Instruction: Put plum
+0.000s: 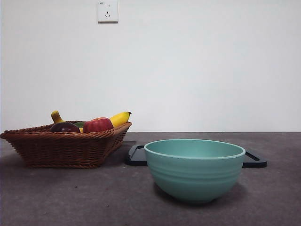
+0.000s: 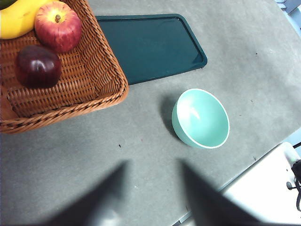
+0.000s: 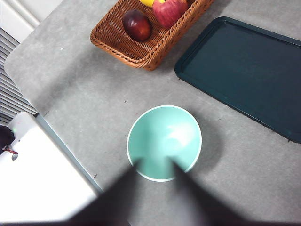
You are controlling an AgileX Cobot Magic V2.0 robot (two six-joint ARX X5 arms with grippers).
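Observation:
The dark maroon plum (image 1: 64, 127) lies in the brown wicker basket (image 1: 56, 148) at the left, next to a red apple (image 1: 98, 125) and a yellow banana (image 1: 119, 118). It also shows in the left wrist view (image 2: 38, 66) and the right wrist view (image 3: 137, 25). A teal bowl (image 1: 194, 169) stands empty in front, also seen from the wrists (image 2: 201, 118) (image 3: 164, 141). My left gripper (image 2: 153, 188) is open and empty, high above bare table between basket and bowl. My right gripper (image 3: 154, 176) is open and empty, high above the bowl's near rim.
A dark green tray (image 1: 136, 157) lies flat behind the bowl, right of the basket; it also shows in both wrist views (image 2: 150, 44) (image 3: 244, 70). The table's front edge and white equipment (image 3: 42, 188) show near the bowl. A wall socket (image 1: 107, 11) is on the back wall.

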